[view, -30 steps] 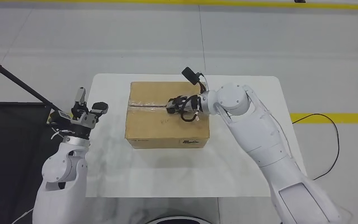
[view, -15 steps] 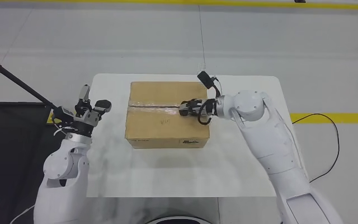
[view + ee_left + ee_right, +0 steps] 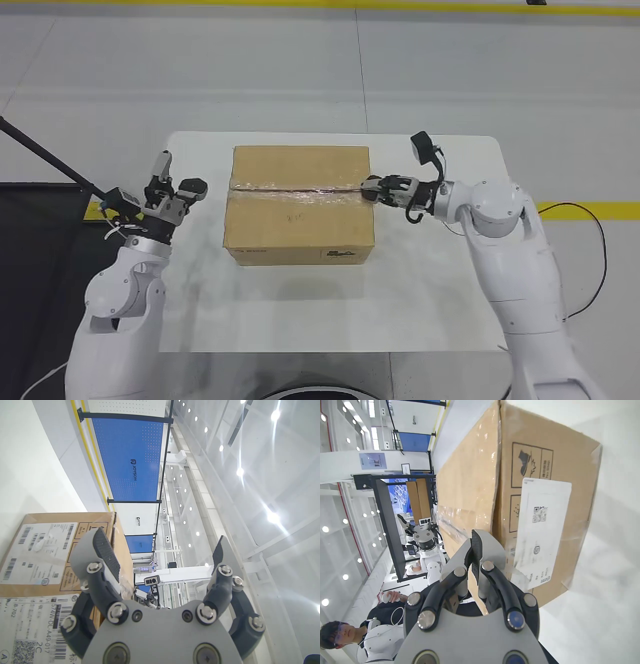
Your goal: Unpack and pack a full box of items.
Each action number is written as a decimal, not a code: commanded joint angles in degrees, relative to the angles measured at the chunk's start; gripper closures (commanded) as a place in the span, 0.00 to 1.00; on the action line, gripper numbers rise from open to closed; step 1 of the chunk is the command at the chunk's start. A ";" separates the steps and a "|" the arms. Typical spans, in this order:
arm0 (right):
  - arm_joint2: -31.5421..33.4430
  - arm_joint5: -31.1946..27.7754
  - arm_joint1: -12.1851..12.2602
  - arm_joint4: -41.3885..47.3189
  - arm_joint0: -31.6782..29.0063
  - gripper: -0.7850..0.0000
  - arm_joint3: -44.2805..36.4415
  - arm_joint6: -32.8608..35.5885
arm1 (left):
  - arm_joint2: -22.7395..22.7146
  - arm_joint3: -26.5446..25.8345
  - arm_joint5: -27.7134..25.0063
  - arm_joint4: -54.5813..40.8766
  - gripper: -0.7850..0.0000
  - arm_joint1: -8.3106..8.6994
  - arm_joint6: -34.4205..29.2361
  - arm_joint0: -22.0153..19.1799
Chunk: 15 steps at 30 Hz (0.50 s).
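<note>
A shut brown cardboard box point(image 3: 300, 215) stands on the white table point(image 3: 420, 290), with clear tape along its top seam and white labels on its ends. My right gripper point(image 3: 372, 190) is at the right end of that seam, level with the box top. In the right wrist view the right gripper point(image 3: 473, 542) has its fingers pressed together beside the box point(image 3: 545, 475); whether tape is pinched between them I cannot tell. My left gripper point(image 3: 172, 190) hangs just left of the box. The left wrist view shows this gripper point(image 3: 161, 540) open and holding nothing, near the box's labelled end point(image 3: 50, 550).
A black sheet point(image 3: 30, 260) lies on the floor left of the table, and a thin black rod point(image 3: 45, 155) slants over it. Bare table surface lies in front of the box and along its right side.
My right gripper has drawn back to the right along the top seam, from the box's middle to its right edge. The left gripper has drifted slightly toward the box.
</note>
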 commanded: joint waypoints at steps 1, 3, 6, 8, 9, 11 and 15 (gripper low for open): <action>0.76 -0.21 0.26 0.44 -0.53 1.00 -0.17 -0.02 | 0.21 -0.07 -0.01 0.13 0.00 0.02 0.06 0.01; 1.35 -0.44 0.50 0.80 -0.92 1.00 -0.18 -0.04 | 0.39 -0.11 -0.04 0.19 0.00 0.04 0.19 0.02; 1.92 -0.61 0.81 1.27 -1.32 1.00 0.10 -0.11 | 0.63 -0.12 -0.09 0.29 0.00 0.07 0.31 0.02; 2.05 -0.82 0.98 1.47 -1.51 1.00 0.31 -0.13 | 0.81 -0.07 -0.04 0.30 0.00 0.08 0.45 0.00; 2.07 -0.92 1.06 1.57 -1.59 1.00 0.45 -0.15 | 0.90 -0.06 -0.03 0.46 0.00 0.10 0.48 -0.01; 1.79 -0.97 1.17 1.68 -1.64 1.00 0.76 -0.03 | 1.18 -0.01 -0.04 0.49 0.00 0.11 0.51 -0.01; 0.60 -0.95 1.23 1.80 -1.19 1.00 1.52 0.01 | 1.84 0.05 0.11 0.95 0.00 0.14 0.49 -0.07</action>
